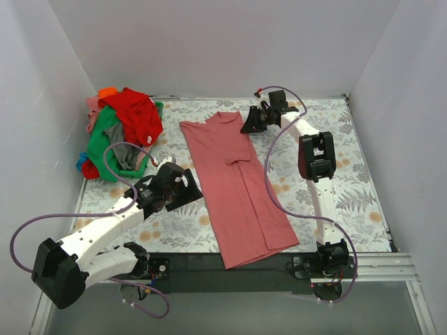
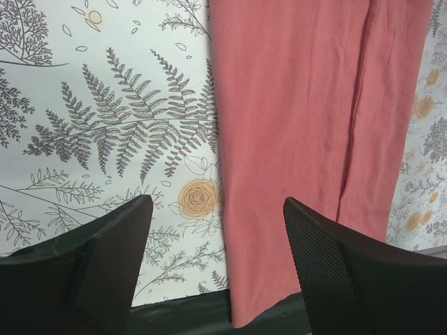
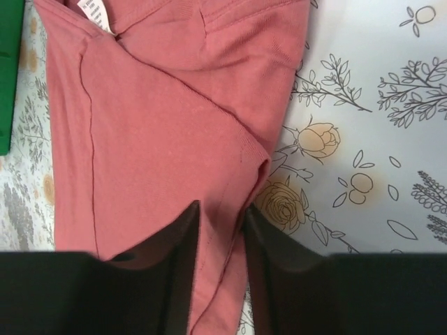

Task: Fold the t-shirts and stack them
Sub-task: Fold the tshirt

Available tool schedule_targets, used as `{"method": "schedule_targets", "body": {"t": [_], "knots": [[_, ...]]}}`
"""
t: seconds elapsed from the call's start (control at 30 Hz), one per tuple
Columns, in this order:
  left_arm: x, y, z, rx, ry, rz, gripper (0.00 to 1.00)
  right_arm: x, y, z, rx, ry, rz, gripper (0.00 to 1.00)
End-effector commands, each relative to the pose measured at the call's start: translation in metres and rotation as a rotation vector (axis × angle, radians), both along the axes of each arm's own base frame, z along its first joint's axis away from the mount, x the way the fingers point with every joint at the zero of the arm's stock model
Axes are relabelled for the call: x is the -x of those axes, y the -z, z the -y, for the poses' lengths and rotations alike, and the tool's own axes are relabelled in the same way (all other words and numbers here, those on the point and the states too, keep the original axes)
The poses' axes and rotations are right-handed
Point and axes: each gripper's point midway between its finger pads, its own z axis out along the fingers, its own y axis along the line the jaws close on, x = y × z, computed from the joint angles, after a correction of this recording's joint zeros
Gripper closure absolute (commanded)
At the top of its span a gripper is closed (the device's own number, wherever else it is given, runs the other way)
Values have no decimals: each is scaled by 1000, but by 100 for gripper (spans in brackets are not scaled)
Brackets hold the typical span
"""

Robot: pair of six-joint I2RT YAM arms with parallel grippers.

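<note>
A salmon-pink t-shirt (image 1: 237,188) lies folded into a long strip down the middle of the floral cover, collar at the far end. In the left wrist view its hem end (image 2: 300,105) reaches the dark front strip. My left gripper (image 1: 190,190) hovers at the strip's left edge, open and empty (image 2: 218,209). At the far end, by the collar's right side, my right gripper (image 1: 253,120) has its jaws drawn narrow on a fold of the shirt's right edge (image 3: 221,216). The white neck tag (image 3: 96,12) shows. A pile of other t-shirts (image 1: 126,129), red, green, orange and pink, sits at far left.
The floral table cover (image 1: 349,160) spreads to the right of the shirt. A dark strip (image 1: 209,262) runs along the near edge by the arm bases. White walls close in the left, back and right. A green basket's edge (image 3: 8,70) shows beside the pink one.
</note>
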Motion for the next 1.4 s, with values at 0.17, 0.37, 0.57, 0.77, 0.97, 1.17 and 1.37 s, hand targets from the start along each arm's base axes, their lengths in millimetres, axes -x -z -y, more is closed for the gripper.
{"method": "schedule_targets", "body": {"t": [0.17,0.37,0.57,0.77,0.97,1.17,1.37], "knots": [[-8,-19,0,30,-22,61,25,-10,0,12,-14,68,-12,95],[-7,-13,3,36,-6,52,25,-32,-5,81,12,218,-11,99],[-11,-15,10,50,20,63,25,-36,-16,108,-5,215,22,83],[-15,-19,12,45,36,82,25,-48,-29,141,10,260,72,61],[-16,-16,15,44,48,75,25,-53,-32,139,-49,245,67,60],[-17,-13,15,34,48,66,25,-50,-36,123,-143,202,49,56],[-19,-14,17,38,51,65,25,-55,-38,122,-153,225,47,52]]}}
